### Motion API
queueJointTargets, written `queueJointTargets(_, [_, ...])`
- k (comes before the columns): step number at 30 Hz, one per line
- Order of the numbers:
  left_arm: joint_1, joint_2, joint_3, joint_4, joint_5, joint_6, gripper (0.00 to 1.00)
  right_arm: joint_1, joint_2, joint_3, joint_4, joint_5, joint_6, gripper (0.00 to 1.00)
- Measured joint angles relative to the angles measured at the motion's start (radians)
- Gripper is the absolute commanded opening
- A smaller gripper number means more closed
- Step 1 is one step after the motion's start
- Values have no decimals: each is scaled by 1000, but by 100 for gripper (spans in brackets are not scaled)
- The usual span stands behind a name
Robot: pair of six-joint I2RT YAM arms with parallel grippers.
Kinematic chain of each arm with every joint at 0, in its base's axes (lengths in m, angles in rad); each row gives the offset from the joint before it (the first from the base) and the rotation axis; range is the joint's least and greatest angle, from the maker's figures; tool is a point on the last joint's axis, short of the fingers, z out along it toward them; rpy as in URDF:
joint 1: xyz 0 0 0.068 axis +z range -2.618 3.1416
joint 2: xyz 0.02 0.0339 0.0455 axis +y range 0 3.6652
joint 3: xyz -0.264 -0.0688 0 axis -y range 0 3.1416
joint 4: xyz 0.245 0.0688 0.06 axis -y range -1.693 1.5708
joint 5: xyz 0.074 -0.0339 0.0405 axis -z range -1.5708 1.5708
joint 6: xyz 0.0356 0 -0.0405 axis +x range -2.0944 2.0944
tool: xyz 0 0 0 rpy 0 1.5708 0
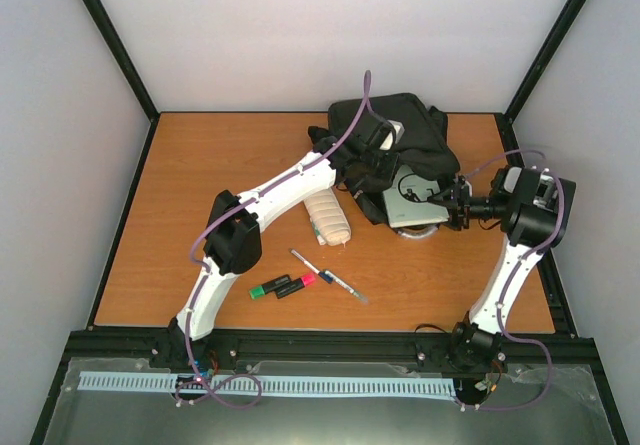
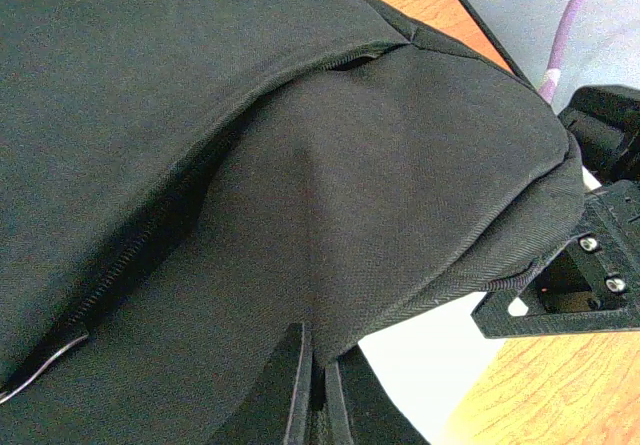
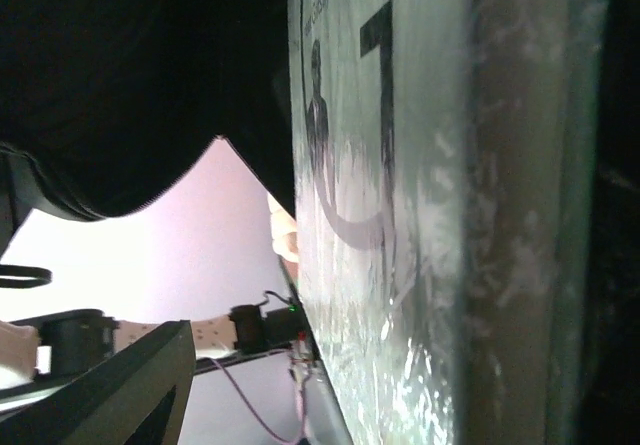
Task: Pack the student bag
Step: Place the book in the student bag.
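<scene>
**Left pincer** [image 2: 312, 365]: the fingers were drawn together on a fold of black cloth, which tented upward from them. It was judged to be holding up the flap of the bag [image 1: 400, 125] to keep its mouth open.

**Right pincer** [image 1: 456, 205]: it sat at the right-hand edge of a pale book [image 1: 412, 201]. In the wrist view one finger [image 3: 125, 385] stood apart from the cover and the other was hidden, but the pincer was wide open and the book was not clamped.

**Book:** it lay partly under the raised cloth and partly out over the tabletop [image 1: 200, 165], and was judged to be part-way inserted.

**Bag:** it rested against the far edge of the tabletop, right of the middle, towards the far right corner.

**Unpacked items:** these lay about the middle of the tabletop.
- A cream pencil case [image 1: 328, 220] lay near the bag's left side.
- Closer to the near edge lay a green marker [image 1: 264, 290] and a pink marker [image 1: 300, 283], side by side.
- Beside the markers lay a short pen [image 1: 305, 262] and a longer pen [image 1: 343, 286].

**Progress:** the task was judged to be early. One item was entering the bag, and five were left to pick up and stow.
</scene>
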Motion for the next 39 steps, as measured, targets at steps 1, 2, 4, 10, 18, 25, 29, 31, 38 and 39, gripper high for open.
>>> queueJointTargets(1, [0,0,0,-2,3,0,1,0,-18,-11,28,15,27,74])
queueJointTargets(2, [0,0,0,-3,6,0,1,0,-36,-24,55,31,53,75])
queueJointTargets(4, [0,0,0,-7,12,0,1,0,-76,-45,107,69,110,78])
queueJointTargets(10, [0,0,0,-15,14,15,1,0,-179,-89,254,196,236,80])
queueJointTargets(18, [0,0,-1,-22,15,31,1,4,-348,-163,402,369,293,80])
queueJointTargets(25, [0,0,-1,-40,14,51,1,4,-494,-249,412,467,225,80])
queueJointTargets(29, [0,0,-1,-44,15,58,1,4,-592,-294,391,492,154,78])
queueJointTargets(31, [0,3,5,-52,16,60,1,4,-650,-311,380,498,117,78])
queueJointTargets(38, [0,26,51,-81,29,59,1,4,-908,-340,382,555,23,81])
queueJointTargets(39, [0,26,51,-81,31,59,1,4,-943,-345,389,565,19,82])
